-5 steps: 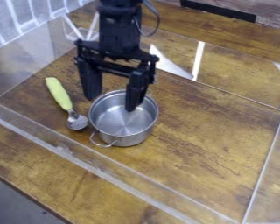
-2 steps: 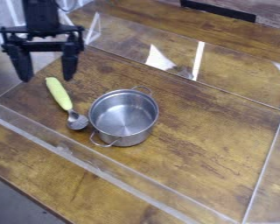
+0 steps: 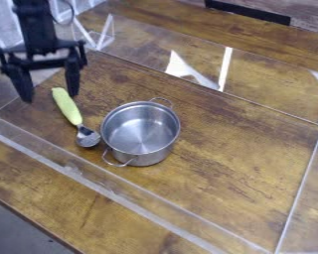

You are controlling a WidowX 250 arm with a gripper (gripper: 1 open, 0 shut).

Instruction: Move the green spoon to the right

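Gripper [image 3: 43, 77]: black, two-fingered, pointing straight down, jaws spread wide and holding nothing; stands at the far left of the view, directly above the upper end of the spoon's handle. Step in hand, as judged: the approach, with no grasp yet made. Next move calls for a descent until the fingers straddle the handle, a closing on it, then a lift and a carry rightward clear of the pot.

Green spoon [image 3: 71, 111]: thick yellow-green handle, shiny silver bowl; lies flat on the wooden table [image 3: 241, 149], handle running up-left, bowl at lower right, just beside the pot's left wall.

Steel pot [image 3: 140, 133]: round, empty, upright, with small side handles; stands right of the spoon.
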